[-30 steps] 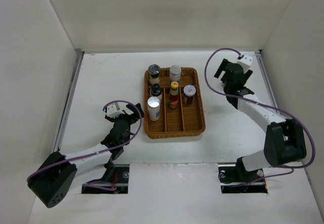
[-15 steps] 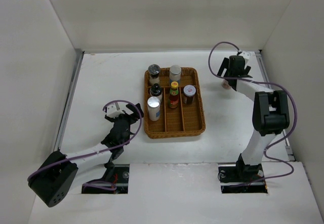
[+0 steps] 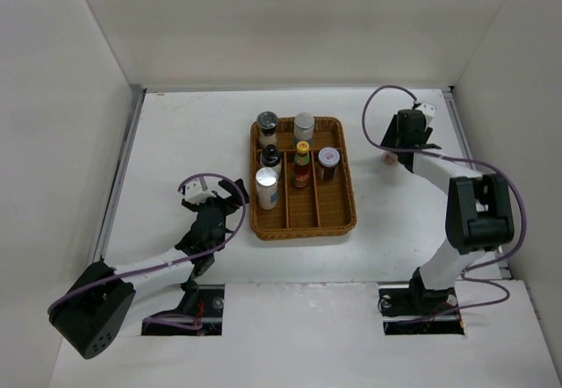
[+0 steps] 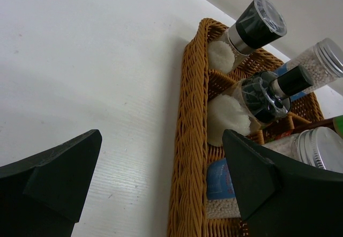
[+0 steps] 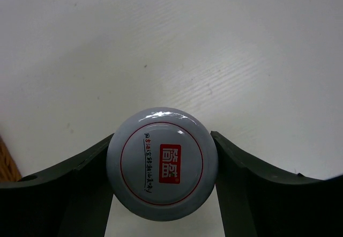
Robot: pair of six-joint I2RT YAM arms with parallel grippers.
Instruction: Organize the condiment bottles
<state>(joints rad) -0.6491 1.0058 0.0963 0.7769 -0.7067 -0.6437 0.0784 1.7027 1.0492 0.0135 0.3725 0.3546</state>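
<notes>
A wicker basket [image 3: 338, 217] lies mid-surface [image 3: 176, 142] with six bottles crowded toward its 12 o'clock end. At its 11 o'clock corner stands a dark-lidded shaker [image 3: 267, 127], with a pale-capped shaker [image 3: 304, 125] beside it at 12. Toward 6 from these come a black-topped bottle [image 3: 270, 155], a yellow-capped red sauce bottle [image 3: 302, 165] and a pale-lidded jar [image 3: 328, 161]. A silver-capped white shaker [image 3: 267, 188] stands nearest 6. The left gripper [image 3: 230, 197], fingers apart, sits at the basket's 8 o'clock. The right gripper [image 3: 391, 149], at 2 o'clock, covers a small pale jar [image 3: 386, 155].
</notes>
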